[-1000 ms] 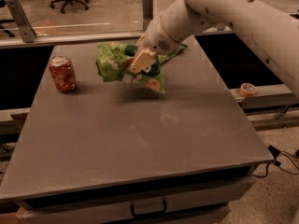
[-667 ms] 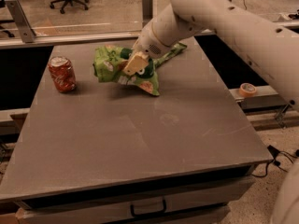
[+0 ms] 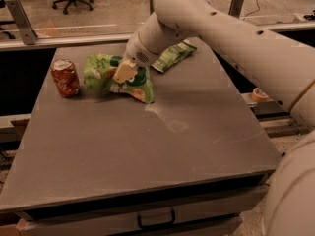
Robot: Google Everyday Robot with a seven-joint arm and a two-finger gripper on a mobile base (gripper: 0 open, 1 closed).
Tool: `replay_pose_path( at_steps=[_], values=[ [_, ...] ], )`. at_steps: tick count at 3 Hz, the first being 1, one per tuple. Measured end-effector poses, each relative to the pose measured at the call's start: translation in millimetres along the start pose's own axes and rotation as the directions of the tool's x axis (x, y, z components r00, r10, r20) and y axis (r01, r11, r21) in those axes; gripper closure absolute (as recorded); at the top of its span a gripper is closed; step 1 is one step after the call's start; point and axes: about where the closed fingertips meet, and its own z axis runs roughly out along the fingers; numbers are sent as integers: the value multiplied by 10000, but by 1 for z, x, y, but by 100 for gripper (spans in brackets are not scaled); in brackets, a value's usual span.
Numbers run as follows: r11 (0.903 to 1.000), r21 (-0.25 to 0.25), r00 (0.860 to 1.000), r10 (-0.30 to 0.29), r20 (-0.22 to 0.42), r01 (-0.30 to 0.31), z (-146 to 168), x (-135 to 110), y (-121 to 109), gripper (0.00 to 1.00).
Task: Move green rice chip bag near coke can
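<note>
Two fingers of my gripper (image 3: 124, 73) release the green rice chip bag (image 3: 100, 72) near the table's (image 3: 147, 146) far-left corner; coke can (image 3: 65, 77) just beside it.

On the table (image 3: 147, 151), my gripper (image 3: 124, 73) releases the green rice chip bag (image 3: 101, 72) just right of the coke can (image 3: 65, 77); a smaller chip bag (image 3: 173, 55) lies behind-right.

The grey worktop (image 3: 147, 151) carries a coke can (image 3: 65, 77) upright near its far-left corner. Just beside the can is the green rice chip bag (image 3: 98, 73), being released by the jaws. A smaller green bag (image 3: 173, 56) lies by the far edge.
</note>
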Motion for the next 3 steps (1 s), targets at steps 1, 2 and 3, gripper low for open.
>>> replay_pose_path(
  at_steps=[1,2,3],
  values=[
    [9998,-176,9999,123,-96,-125,14,-6,7,12],
    [9994,-224,9997,255,-54,-256,17,-10,8,0],
    [9981,-140,9977,598,322,-593,-1,-10,6,0]
  ],
)
